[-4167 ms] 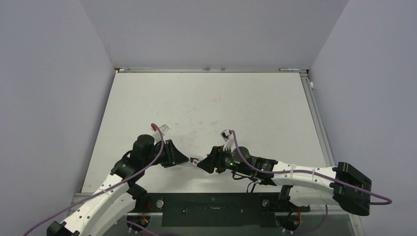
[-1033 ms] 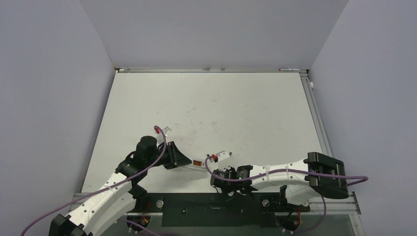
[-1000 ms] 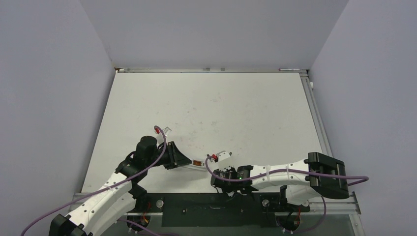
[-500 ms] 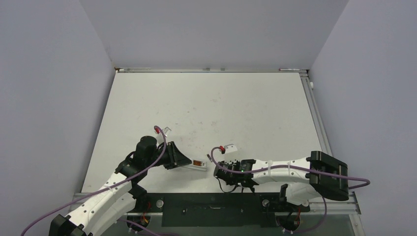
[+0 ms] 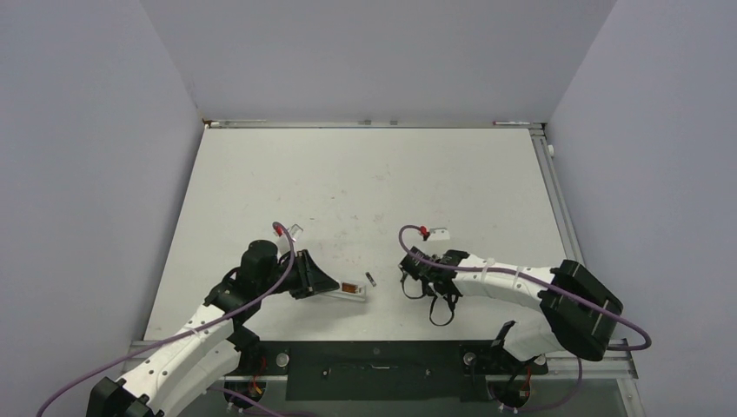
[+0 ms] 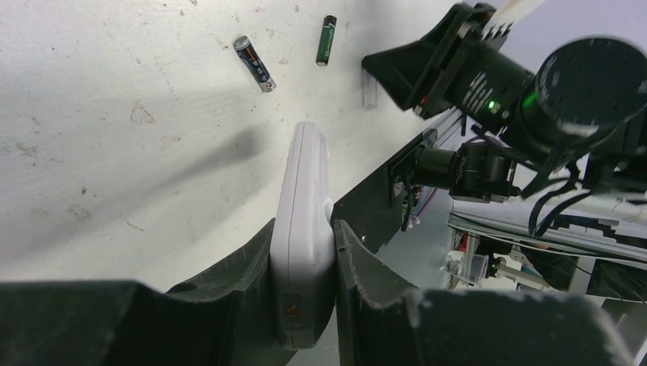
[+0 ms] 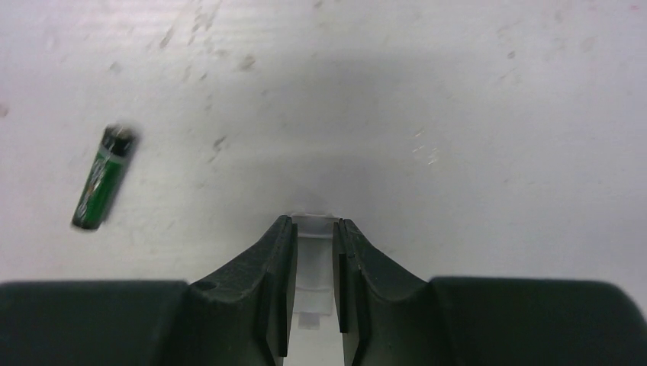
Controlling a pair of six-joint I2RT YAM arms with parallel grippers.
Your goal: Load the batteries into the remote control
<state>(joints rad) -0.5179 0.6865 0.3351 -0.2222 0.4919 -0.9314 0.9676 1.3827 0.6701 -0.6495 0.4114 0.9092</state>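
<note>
Right end effector (image 7: pixel 313 225) swung rightward; battery (image 7: pixel 104 180) lies to its left.

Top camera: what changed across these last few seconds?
The right gripper left the remote, drew back toward the near edge, then swung out rightward, pinching a small pale piece. A battery now shows beside the remote. The left gripper kept clamping the remote.

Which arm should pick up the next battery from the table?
Right. The left gripper is clamped on the remote control, held on edge. The right gripper sits near the green battery, though it pinches a small white piece it probably must set down first.
</note>
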